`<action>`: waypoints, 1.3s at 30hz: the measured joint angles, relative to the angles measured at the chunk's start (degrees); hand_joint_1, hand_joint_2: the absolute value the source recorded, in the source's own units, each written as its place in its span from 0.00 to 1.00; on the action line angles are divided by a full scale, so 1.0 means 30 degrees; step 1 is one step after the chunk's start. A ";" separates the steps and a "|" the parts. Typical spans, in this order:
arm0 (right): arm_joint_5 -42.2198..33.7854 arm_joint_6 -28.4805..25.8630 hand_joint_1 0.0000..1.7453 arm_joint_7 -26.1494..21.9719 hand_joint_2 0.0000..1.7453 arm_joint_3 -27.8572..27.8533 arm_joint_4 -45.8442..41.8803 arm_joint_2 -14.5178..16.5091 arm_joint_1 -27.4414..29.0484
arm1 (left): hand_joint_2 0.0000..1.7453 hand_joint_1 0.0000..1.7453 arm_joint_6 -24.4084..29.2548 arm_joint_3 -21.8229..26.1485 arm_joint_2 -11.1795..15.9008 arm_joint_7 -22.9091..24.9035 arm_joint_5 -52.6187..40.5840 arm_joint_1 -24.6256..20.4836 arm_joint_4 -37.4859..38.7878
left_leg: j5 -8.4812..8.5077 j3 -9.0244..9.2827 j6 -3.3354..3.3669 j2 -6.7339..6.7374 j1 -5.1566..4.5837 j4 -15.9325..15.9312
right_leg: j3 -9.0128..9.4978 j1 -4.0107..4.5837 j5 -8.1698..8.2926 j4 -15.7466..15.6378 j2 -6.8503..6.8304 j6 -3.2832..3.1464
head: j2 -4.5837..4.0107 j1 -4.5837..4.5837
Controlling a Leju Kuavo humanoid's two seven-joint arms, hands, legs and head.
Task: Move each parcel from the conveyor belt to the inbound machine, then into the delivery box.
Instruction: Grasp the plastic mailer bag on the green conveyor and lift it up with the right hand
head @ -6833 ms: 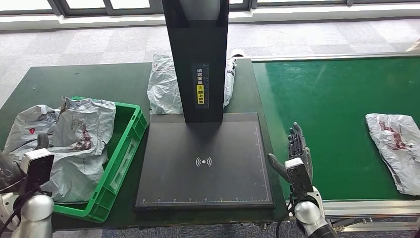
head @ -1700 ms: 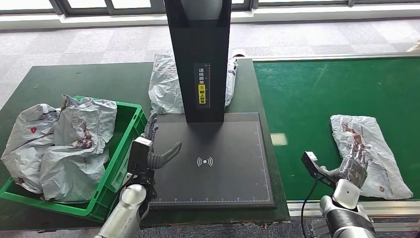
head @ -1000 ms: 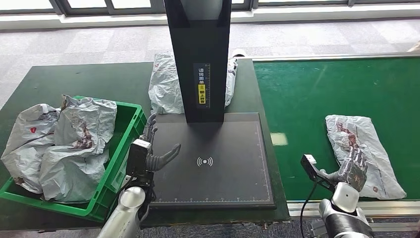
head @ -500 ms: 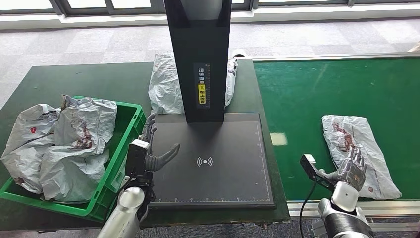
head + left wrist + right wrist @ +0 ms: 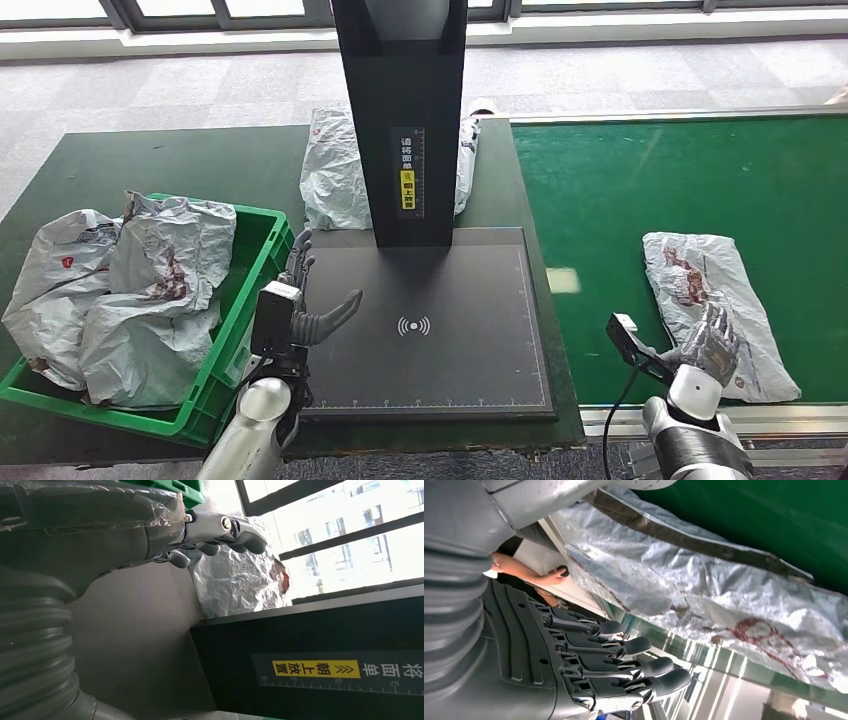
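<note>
A crumpled grey parcel (image 5: 712, 300) with red print lies on the green conveyor belt (image 5: 640, 180). My right hand (image 5: 708, 345) hovers open over the parcel's near end, fingers straight and spread. The right wrist view shows those fingers (image 5: 624, 665) beside the parcel (image 5: 704, 590); I cannot tell whether they touch it. Over the left edge of the inbound machine's black plate (image 5: 440, 360), my left hand (image 5: 305, 300) is open and holds nothing. The left wrist view shows this hand (image 5: 210, 535) above the plate (image 5: 140, 630).
The machine's black post (image 5: 400, 120) rises at the plate's far side, with another grey parcel (image 5: 335, 180) behind it. A green delivery box (image 5: 258, 290) at the left holds several parcels (image 5: 130, 290). A person's hand (image 5: 531, 572) appears beyond the belt's edge.
The parcel has travelled left along the belt, under my right hand, which moved from the plate's edge onto the belt. My left hand came from the delivery box to the plate's left edge.
</note>
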 joint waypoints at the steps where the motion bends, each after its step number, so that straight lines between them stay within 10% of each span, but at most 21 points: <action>1: 0.0000 0.0540 0.48 0.0144 1.00 -0.0029 0.0080 -0.0009 -0.0037 | 1.00 0.00 -0.0073 0.0000 0.0000 0.0000 0.0000 -0.0029 0.0042 | 0.0000 0.0001 0.0000 0.0001 0.0000 0.0000 | -0.0001 0.0000 0.0000 -0.0001 0.0000 0.0000 | -0.0002 0.0000; 3: -0.0002 0.1833 0.98 0.0410 1.00 -0.0109 0.0342 -0.0076 -0.0109 | 1.00 0.00 -0.0213 0.0000 0.0000 -0.0013 0.0000 -0.0133 0.0182 | 0.0000 0.0004 0.0000 0.0000 0.0000 0.0001 | -0.0003 0.0001 0.0000 -0.0002 -0.0001 0.0000 | 0.0000 0.0000; 4: -0.0004 0.2461 1.00 0.0480 1.00 -0.0140 0.0501 -0.0120 -0.0151 | 1.00 0.00 -0.0278 0.0000 0.0000 -0.0029 0.0000 -0.0209 0.0278 | 0.0000 0.0006 0.0000 0.0002 0.0000 0.0001 | -0.0003 0.0001 0.0000 -0.0003 0.0000 0.0000 | 0.0000 0.0000; 15: -0.0005 0.4182 1.00 0.0466 1.00 -0.0198 0.1594 -0.0503 -0.0500 | 1.00 0.00 -0.0364 0.0000 0.0040 -0.0168 0.0035 -0.0505 0.0796 | 0.0004 0.0014 0.0008 0.0000 0.0000 0.0005 | 0.0018 -0.0008 0.0003 -0.0003 -0.0002 0.0003 | 0.0003 0.0004; 29: -0.0145 0.0489 1.00 -0.1193 1.00 -0.0198 0.0447 0.0276 -0.0562 | 1.00 0.00 0.0166 0.0443 0.0124 0.0014 0.0058 0.0453 -0.0306 | 0.0010 -0.0015 0.0006 -0.0007 0.0003 -0.0005 | -0.0004 0.0007 0.0001 0.0009 -0.0026 0.0002 | 0.0002 0.0000; 35: -0.3845 -0.3155 1.00 -0.6607 1.00 0.0574 -0.3350 0.1708 0.0531 | 1.00 0.00 0.0694 0.0774 0.0164 0.0016 -0.0241 0.1099 -0.1042 | 0.0015 -0.0026 -0.0003 0.0032 0.0025 -0.0010 | -0.0017 0.0014 0.0003 0.0023 0.0012 -0.0001 | -0.0002 0.0005; 39: -0.6641 -0.2114 1.00 -0.7620 1.00 0.3607 -0.8051 0.2904 0.1851 | 1.00 0.00 0.0827 0.0831 0.0144 -0.0180 -0.0759 0.1222 -0.1279 | 0.0016 -0.0014 -0.0012 0.0034 0.0024 -0.0013 | -0.0029 0.0036 -0.0012 0.0022 0.0011 -0.0017 | 0.0002 0.0000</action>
